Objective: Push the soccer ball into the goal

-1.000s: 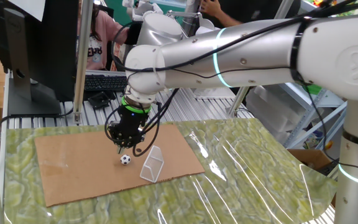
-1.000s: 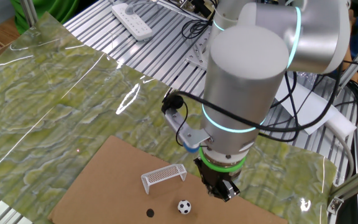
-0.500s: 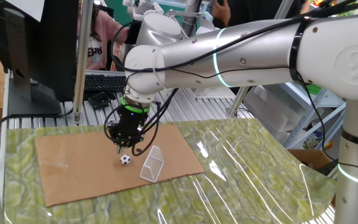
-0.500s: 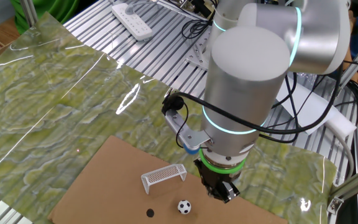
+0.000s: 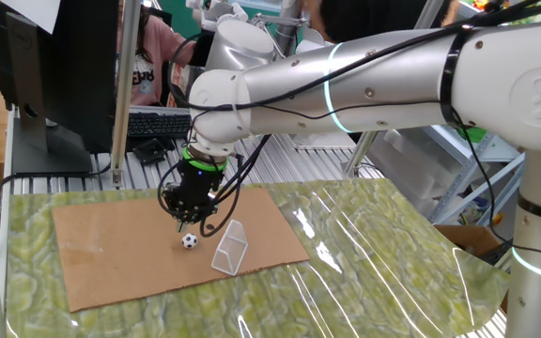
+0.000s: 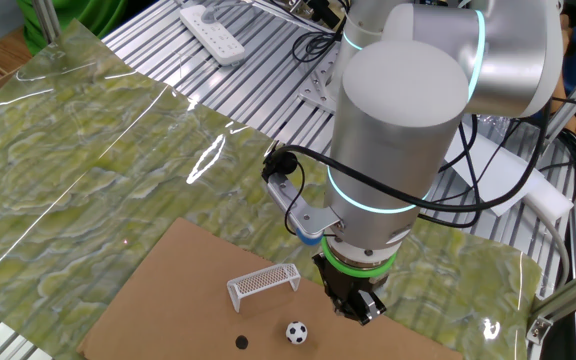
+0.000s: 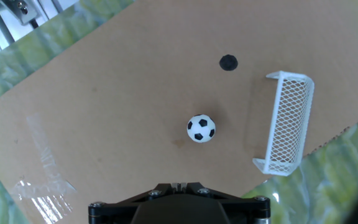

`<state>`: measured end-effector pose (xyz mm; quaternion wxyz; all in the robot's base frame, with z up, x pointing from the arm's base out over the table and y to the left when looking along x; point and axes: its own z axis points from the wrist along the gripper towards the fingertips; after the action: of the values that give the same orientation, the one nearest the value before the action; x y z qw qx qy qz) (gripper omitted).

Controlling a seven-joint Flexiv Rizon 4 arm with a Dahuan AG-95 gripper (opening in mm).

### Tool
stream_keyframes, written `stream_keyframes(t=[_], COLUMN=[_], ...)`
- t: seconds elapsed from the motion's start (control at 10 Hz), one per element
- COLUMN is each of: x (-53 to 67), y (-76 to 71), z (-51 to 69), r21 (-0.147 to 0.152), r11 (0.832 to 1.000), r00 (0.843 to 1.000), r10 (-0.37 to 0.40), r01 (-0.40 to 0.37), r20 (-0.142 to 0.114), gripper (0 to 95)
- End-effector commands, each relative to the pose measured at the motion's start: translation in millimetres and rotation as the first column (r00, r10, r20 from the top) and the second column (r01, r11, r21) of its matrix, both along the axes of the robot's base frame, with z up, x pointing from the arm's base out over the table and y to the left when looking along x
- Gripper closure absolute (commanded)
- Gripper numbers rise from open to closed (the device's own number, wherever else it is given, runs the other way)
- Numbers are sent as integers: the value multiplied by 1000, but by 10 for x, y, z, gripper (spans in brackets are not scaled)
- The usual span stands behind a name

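pincer (image 6: 358, 306) (grip state unclear, holding nothing) hovers beside soccer ball (image 7: 201, 128), not lined up to push it goalward (image 7: 284, 122).

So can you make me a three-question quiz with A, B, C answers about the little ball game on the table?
1. What do the soccer ball and the goal rest on?
A. a brown cardboard sheet
B. a blue tray
C. a red plate

2. How many small black round spots are on the cardboard?
A. one
B. three
C. five

3. Is the ball inside the goal?
A. yes, against the netting
B. no, it sits apart from the goal's open side
C. it balances on top of the frame

Answers:
1 A: both fixed views show ball and goal on the cardboard.
2 A: the hand view shows a single dark spot.
3 B: bare cardboard lies between ball and goal, with the gripper beside the ball.
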<state>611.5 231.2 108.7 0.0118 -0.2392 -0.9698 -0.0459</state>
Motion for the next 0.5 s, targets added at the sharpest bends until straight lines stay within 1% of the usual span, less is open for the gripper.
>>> stream_keyframes(t=[0.1, 0.5], x=[-1, -1], y=[-4, -5], z=[0, 0], r21=[-4, -13], r11=[1000, 1000], r00=[1000, 1000], r10=[-3, -5], r01=[3, 5], r20=[6, 8], gripper=[950, 950])
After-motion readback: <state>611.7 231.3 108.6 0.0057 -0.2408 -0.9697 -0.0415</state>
